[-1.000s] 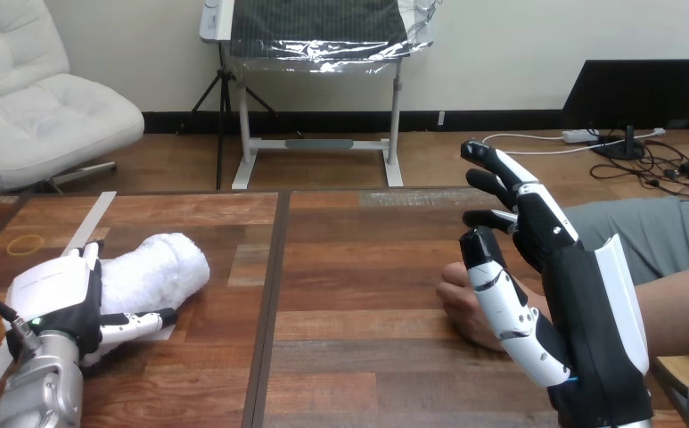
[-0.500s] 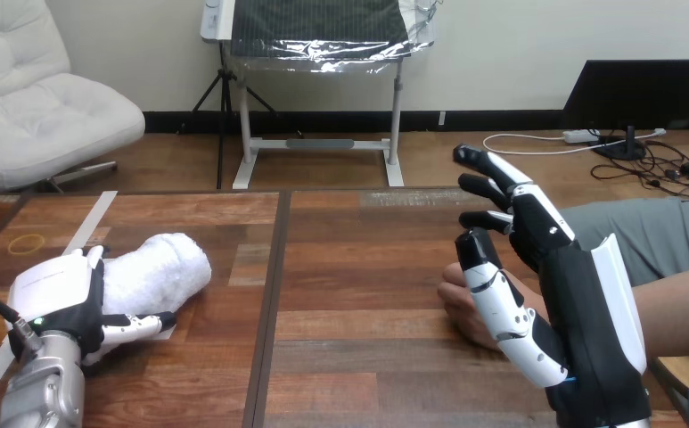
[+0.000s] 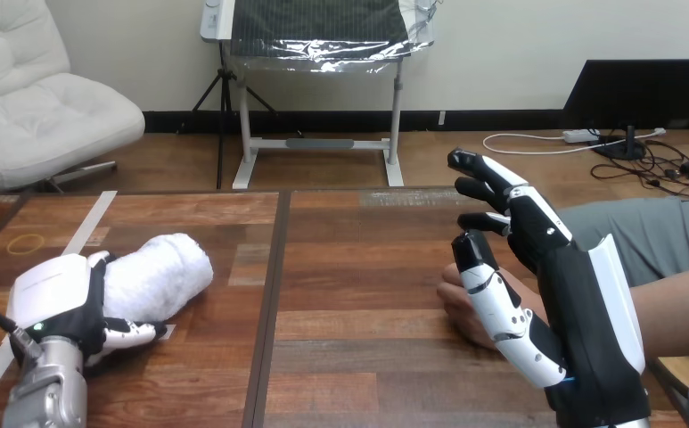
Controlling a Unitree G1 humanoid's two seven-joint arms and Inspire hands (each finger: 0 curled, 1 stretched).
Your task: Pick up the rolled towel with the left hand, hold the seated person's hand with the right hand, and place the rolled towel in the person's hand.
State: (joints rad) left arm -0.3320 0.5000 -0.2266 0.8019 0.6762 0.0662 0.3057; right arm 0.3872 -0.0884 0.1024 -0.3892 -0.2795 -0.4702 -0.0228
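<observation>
At the near left, the left hand (image 3: 60, 303) wraps its fingers and thumb round the near end of the rolled towel (image 3: 160, 275), which lies on the table (image 3: 349, 259). At the right, the right hand (image 3: 572, 294) hangs raised with fingers spread apart, just in front of the person's hand (image 3: 454, 299).

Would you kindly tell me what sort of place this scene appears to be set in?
Probably a robot trial station for care-style tasks: a wooden table, a rolled towel gripped by the left hand, and a seated person's hand resting behind the open right hand.
</observation>
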